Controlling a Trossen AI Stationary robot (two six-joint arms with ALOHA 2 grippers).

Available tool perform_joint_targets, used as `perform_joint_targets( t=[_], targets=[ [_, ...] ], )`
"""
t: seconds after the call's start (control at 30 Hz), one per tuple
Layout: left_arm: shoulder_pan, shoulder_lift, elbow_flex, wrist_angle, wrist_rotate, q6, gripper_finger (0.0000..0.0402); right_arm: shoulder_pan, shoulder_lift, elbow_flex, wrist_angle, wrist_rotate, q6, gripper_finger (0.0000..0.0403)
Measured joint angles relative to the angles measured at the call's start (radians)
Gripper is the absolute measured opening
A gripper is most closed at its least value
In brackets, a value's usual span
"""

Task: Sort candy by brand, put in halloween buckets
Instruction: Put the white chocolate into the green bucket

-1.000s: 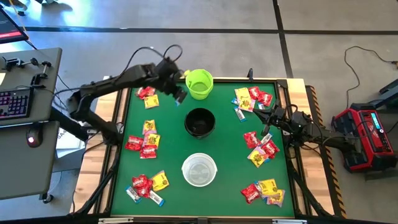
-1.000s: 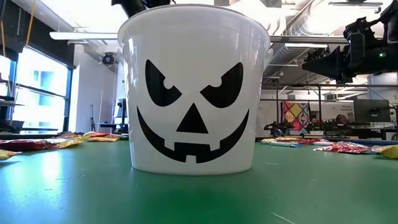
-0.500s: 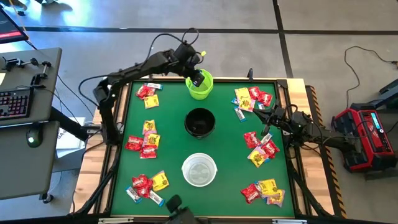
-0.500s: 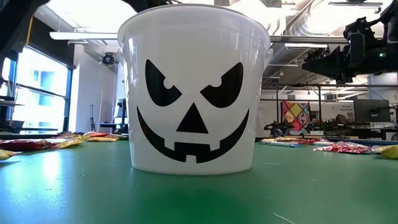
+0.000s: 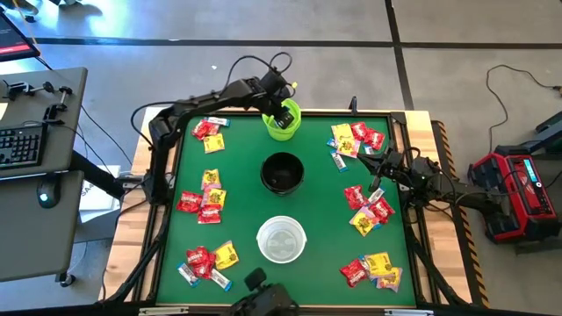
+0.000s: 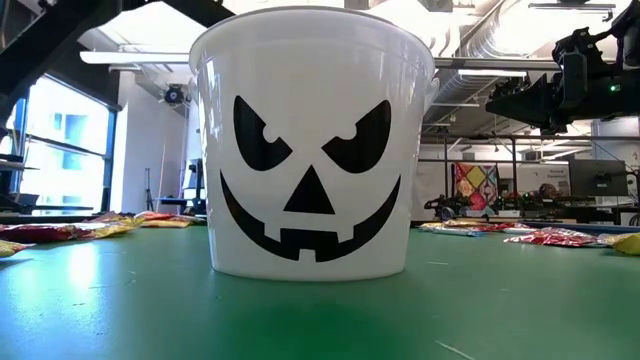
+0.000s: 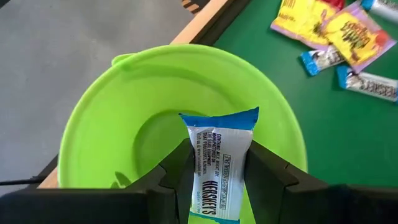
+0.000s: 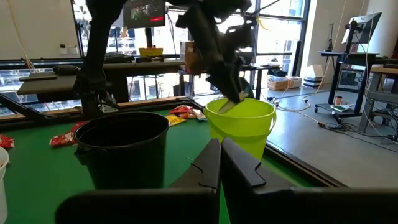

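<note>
Green table [image 5: 237,167], left hand [image 7: 214,168] now over lime bucket [image 7: 124,124], gripping blue-white candy [image 7: 217,165]

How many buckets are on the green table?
3, in a row down the middle: the lime green plastic bucket at the far edge, the black bucket in the centre, and the white translucent bucket nearest the front. None looks hidden.

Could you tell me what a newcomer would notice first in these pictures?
Probably the left gripper poised over the lime green bucket at the table's far edge, shut on a blue-white Hershey's packet. In the low view, the white bucket with its black jack-o'-lantern face fills the frame. A black bucket stands mid-table between them, with clusters of red and yellow candy down both sides of the green mat.
</note>
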State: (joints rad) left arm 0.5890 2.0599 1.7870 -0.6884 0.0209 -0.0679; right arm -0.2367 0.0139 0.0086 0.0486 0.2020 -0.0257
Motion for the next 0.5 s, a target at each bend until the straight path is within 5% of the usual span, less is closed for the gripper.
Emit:
perform_joint_targets(
  t=[0.5],
  targets=[
    [0.004, 0.055, -0.002, 0.024, -0.007, 0.014, 0.0105, 0.0, 0.0, 0.0, 0.0, 0.0, 0.0, 0.0]
  ],
)
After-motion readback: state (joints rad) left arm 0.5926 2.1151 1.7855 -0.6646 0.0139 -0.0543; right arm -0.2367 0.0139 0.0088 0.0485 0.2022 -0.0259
